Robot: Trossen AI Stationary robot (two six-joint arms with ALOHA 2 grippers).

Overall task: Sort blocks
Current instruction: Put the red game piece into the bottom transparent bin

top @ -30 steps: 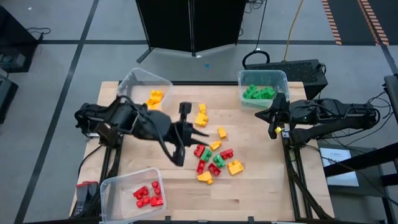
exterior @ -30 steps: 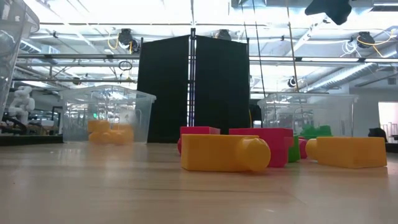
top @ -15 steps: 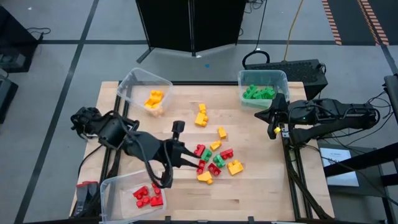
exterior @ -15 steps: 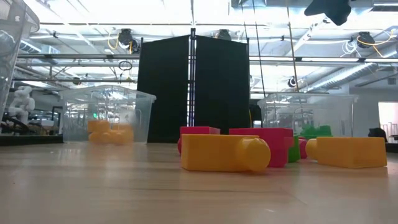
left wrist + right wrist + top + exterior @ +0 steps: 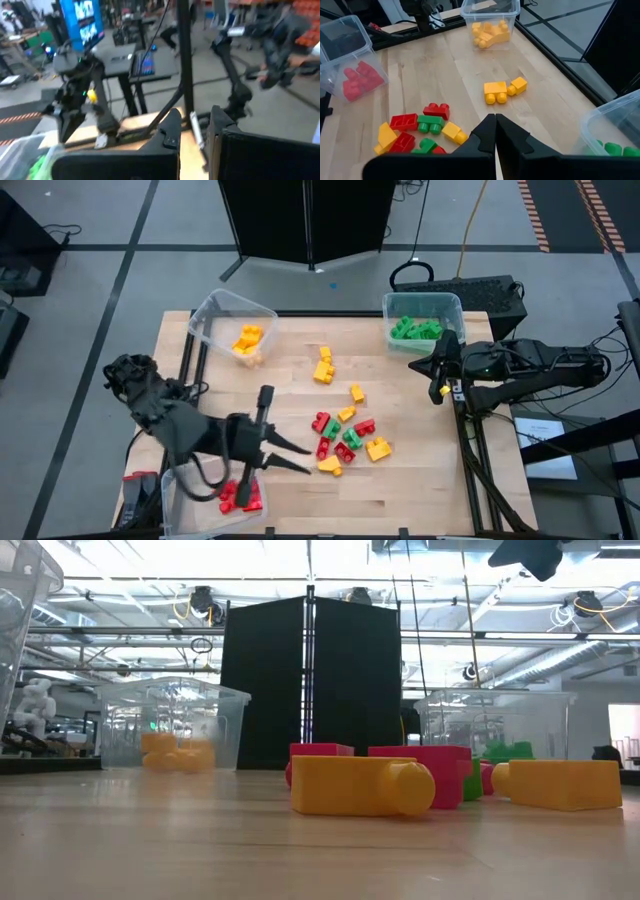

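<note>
Red, yellow and green blocks (image 5: 345, 435) lie in a loose pile at the table's middle, and they also show in the right wrist view (image 5: 420, 131). Two yellow blocks (image 5: 323, 367) lie farther back. My left gripper (image 5: 300, 460) hangs open and empty near the table's near-left, just left of the pile and beside the red bin (image 5: 190, 480). In its wrist view (image 5: 194, 120) nothing shows between the fingers. My right gripper (image 5: 440, 375) is shut and empty at the table's right edge, near the green bin (image 5: 423, 305). Its fingers meet in its wrist view (image 5: 495, 122).
A clear bin with yellow blocks (image 5: 215, 315) stands at the far left. The green-block bin stands at the far right and the red-block bin at the near left. Bare wood lies along the near edge (image 5: 400, 500). In the low view a yellow block (image 5: 362, 786) lies nearest.
My left gripper has swung from the table's middle, by the yellow bin, toward the near edge and the red bin. It has turned as the arm folded back to the left. The blocks on the table and my right arm have kept still.
</note>
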